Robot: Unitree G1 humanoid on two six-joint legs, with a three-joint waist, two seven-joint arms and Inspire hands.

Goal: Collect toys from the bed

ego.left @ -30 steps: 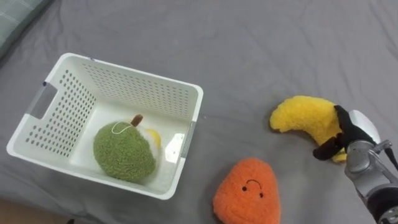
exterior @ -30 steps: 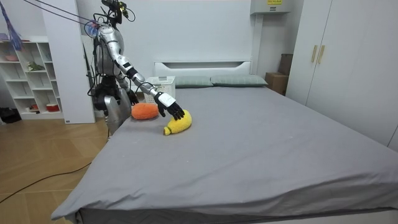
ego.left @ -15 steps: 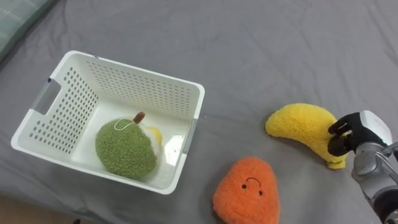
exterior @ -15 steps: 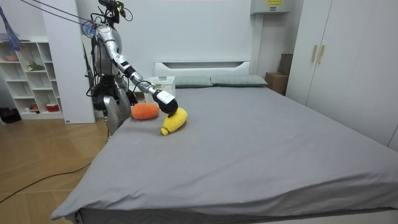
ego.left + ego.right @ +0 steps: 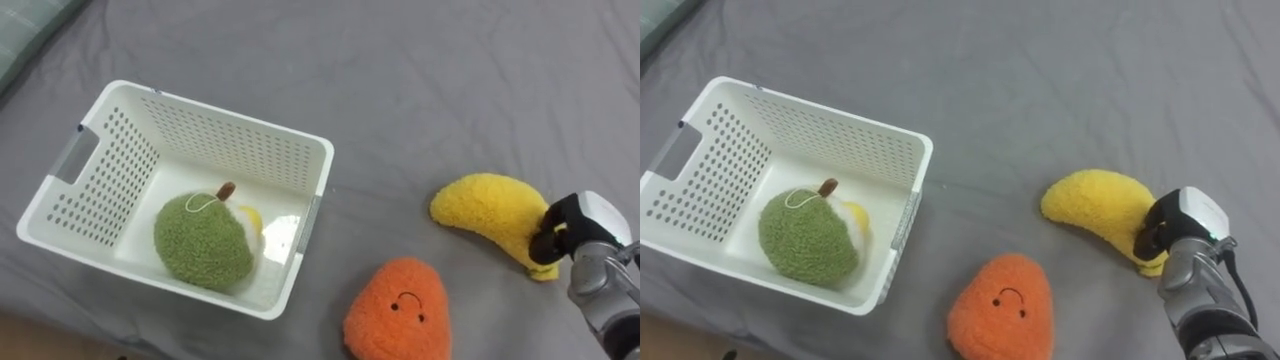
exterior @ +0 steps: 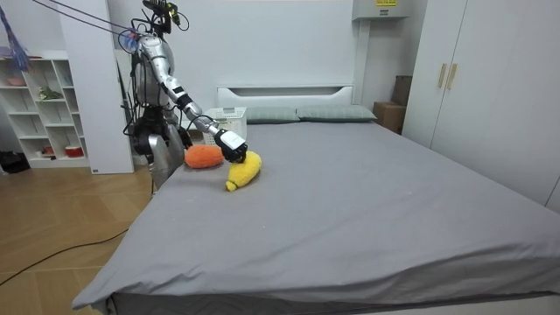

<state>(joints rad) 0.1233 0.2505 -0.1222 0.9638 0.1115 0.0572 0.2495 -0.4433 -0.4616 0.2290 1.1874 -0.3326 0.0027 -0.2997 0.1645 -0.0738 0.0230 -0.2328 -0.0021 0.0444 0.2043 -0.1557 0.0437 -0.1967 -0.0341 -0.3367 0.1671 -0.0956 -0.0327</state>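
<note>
At the bottom centre of the frame the orange plush toy [image 5: 397, 310] lies untouched on the grey bed [image 5: 450, 70]. At the lower right, the right robot hand [image 5: 575, 228] has now curled its fingers round the right end of the yellow plush banana [image 5: 485, 208]; a second ago they were spread over it. The banana rests on the bed, so I judge the grasp is made and the lift comes next. Further left, the white basket [image 5: 215, 118] holds a green plush fruit [image 5: 202, 240].
</note>
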